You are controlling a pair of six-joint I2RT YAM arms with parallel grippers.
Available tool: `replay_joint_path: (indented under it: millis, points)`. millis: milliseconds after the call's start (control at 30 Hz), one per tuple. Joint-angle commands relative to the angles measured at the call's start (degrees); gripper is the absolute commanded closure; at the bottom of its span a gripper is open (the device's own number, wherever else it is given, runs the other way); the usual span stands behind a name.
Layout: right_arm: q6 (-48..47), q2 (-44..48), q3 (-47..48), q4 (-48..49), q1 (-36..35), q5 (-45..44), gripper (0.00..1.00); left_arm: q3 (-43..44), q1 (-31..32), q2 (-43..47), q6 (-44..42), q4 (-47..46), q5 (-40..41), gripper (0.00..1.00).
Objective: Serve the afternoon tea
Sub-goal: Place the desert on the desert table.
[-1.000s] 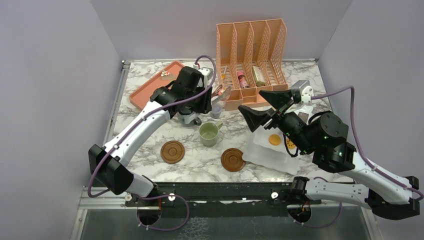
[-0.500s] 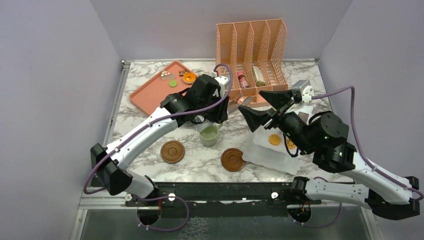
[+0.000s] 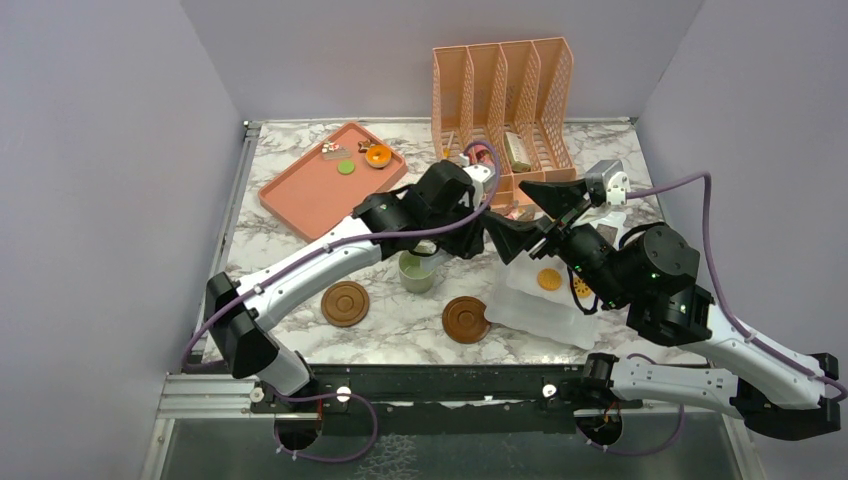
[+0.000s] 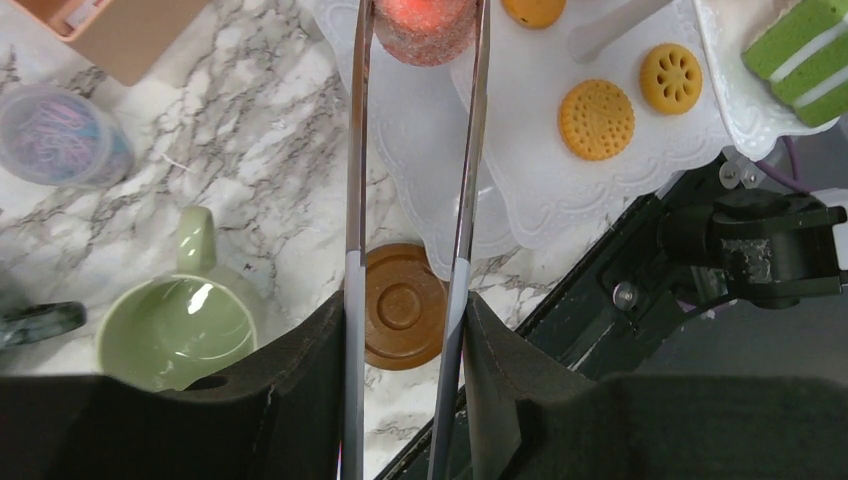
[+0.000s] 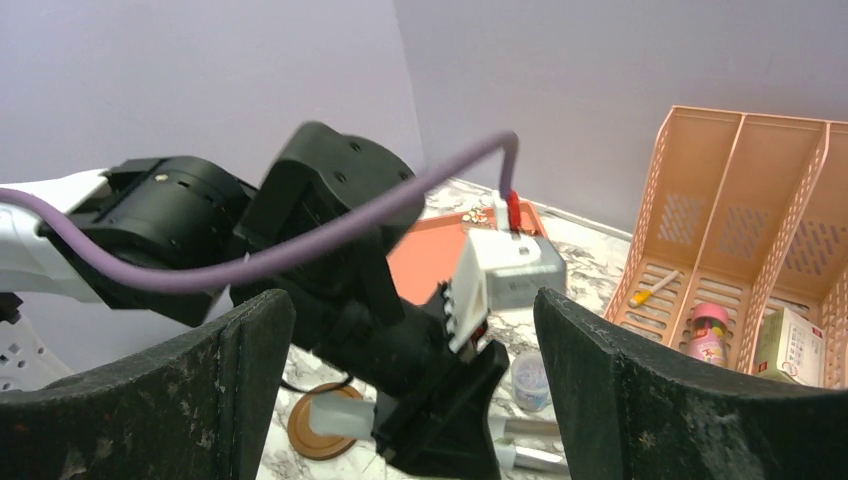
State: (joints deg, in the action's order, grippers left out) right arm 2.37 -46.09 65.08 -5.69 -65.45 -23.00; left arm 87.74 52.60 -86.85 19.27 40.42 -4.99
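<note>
My left gripper [image 3: 478, 236] [image 4: 405, 345] is shut on metal tongs [image 4: 353, 180] that pinch a pink-red sugary treat [image 4: 425, 25] over the near edge of the white plate [image 4: 440, 150]. Three yellow cookies [image 4: 596, 119] lie on that plate [image 3: 530, 305]. A green layered cake [image 4: 805, 50] sits on a second white dish. The pale green mug [image 3: 417, 271] [image 4: 178, 330] stands below my left wrist. Two brown coasters [image 3: 345, 303] [image 3: 465, 319] lie in front. My right gripper [image 3: 530, 215] [image 5: 410, 390] is open and empty, facing the left wrist. The grey-blue mug is hidden.
An orange tray [image 3: 320, 185] at the back left holds a donut [image 3: 378, 154] and a green cookie [image 3: 346, 167]. A peach file organiser [image 3: 500, 100] stands at the back, with a pink bottle [image 5: 710, 335] inside. A lilac cup [image 4: 62, 135] stands near the green mug.
My left arm has swung right from the orange tray, past the green mug, to the white plate, carrying the tongs. The right arm has not moved.
</note>
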Motion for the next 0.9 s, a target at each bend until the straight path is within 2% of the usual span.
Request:
replay_joint_path:
  millis: [0, 300, 567, 867]
  points:
    - [-0.2, 0.2, 1.6, 0.7, 0.1, 0.8, 0.05, 2.8, 3.2, -2.0, 0.9, -3.3, -0.5, 0.64]
    - [0.1, 0.3, 1.0, 1.0, 0.1, 1.0, 0.05, 2.1, 6.8, -3.1, 1.6, -3.4, 1.6, 0.64]
    - [0.0, -0.8, 1.6, 1.0, 0.1, 1.4, 0.05, 1.9, 7.8, -4.1, 1.6, -3.3, 1.9, 0.62]
    - [0.0, -0.9, 1.3, 1.4, 0.1, 1.3, 0.05, 3.3, 9.3, -5.0, 2.4, -0.1, 6.0, 0.60]
